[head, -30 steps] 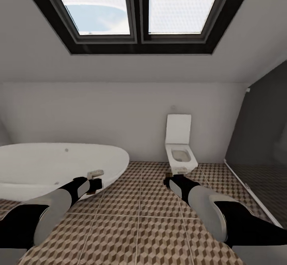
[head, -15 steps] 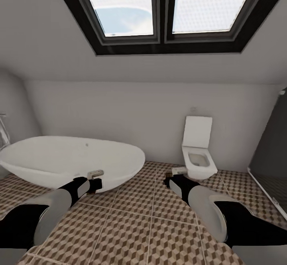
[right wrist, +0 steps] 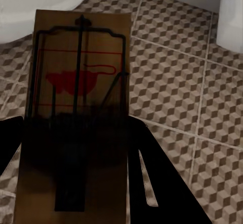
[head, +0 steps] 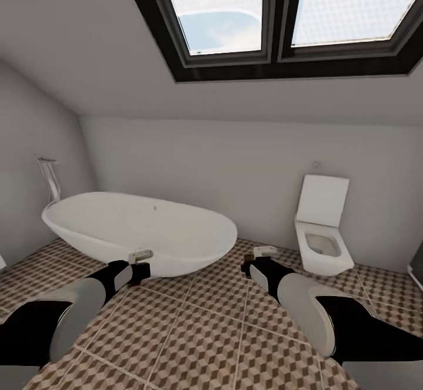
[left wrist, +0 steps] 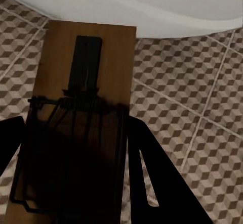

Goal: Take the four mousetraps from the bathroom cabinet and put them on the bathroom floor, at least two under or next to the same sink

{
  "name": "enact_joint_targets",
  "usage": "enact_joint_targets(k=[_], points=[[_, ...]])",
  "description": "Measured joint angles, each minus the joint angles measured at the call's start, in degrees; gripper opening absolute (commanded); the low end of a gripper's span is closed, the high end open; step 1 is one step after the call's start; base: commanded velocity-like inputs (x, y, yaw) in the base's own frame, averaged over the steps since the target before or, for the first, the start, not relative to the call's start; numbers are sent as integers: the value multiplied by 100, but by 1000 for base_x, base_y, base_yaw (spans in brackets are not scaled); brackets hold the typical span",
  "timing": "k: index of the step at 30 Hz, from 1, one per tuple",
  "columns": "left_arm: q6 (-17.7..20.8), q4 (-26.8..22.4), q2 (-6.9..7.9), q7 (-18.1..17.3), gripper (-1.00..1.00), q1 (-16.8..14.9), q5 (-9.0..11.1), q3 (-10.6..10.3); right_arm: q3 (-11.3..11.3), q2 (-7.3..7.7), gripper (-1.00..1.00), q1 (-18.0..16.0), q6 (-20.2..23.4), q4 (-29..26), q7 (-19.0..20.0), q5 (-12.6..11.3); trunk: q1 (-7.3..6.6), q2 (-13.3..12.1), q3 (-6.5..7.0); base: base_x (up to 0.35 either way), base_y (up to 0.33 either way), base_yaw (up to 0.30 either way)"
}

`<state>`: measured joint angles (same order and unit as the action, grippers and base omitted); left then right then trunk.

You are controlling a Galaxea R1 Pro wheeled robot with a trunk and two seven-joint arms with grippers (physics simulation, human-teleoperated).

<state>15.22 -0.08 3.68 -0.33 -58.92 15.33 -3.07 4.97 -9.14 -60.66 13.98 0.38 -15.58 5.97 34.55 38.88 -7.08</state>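
Each gripper carries a mousetrap above the bathroom floor (head: 205,325) of cube-patterned tiles. In the left wrist view a brown wooden mousetrap (left wrist: 86,97) with a dark wire frame lies between the black fingers (left wrist: 152,178); my left gripper (head: 141,264) is shut on it, in front of the bathtub. The right wrist view shows a second mousetrap (right wrist: 81,92) with a red mouse print, held by my right gripper (head: 258,259), which is shut on it. The cabinet and the sink are out of view.
A white oval bathtub (head: 141,231) stands at the left with a chrome tap (head: 50,178) behind it. A white toilet (head: 322,237) is against the back wall at right. A dark-framed skylight (head: 282,20) sits in the sloped ceiling.
The whole view has swung left: the tub and toilet slid right in the picture and the left wall and tap came in. Both arms hold the same pose with their traps.
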Motion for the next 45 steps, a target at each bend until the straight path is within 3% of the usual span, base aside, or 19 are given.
enact_joint_targets(k=[45], points=[[-7,0,-9,-2,-100,0,-8,-1,0,-16,-100,0,-17,2,8,-11,0,0,0,0,0,300]])
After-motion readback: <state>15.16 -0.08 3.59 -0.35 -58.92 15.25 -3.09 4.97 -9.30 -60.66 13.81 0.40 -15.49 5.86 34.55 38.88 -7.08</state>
